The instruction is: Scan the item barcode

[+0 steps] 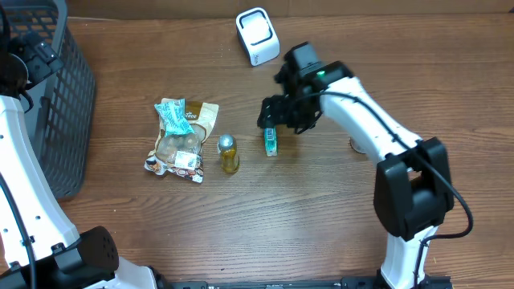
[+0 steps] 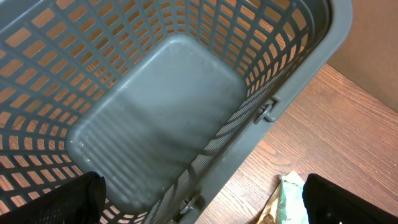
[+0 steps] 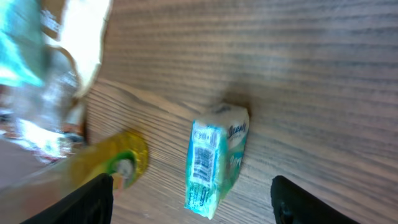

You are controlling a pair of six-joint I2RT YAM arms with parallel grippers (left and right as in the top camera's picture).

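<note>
Pack lies on the table right under the right gripper. It sits between the two dark fingers and touches neither. That gripper is released, its jaws spread wide with nothing in them. The pack's narrow face is turned up toward the wrist, and a white barcode panel shows on it. Bottle, yellow-green, sits just beside the pack on the gripper's left side, apart from it. Farther out on that same side, the bright blurred shape at the edge of the wrist view is probably the snack bag, which the overhead view shows beyond the bottle. A white scanner stands ahead of the right gripper, toward the far edge of the table and well apart from the pack. The left gripper hangs over a grey mesh basket with the basket floor below it. Its jaws are also spread wide and empty. Outside the basket wall, by that gripper's right finger, a corner of the bag lies on the wood.
</note>
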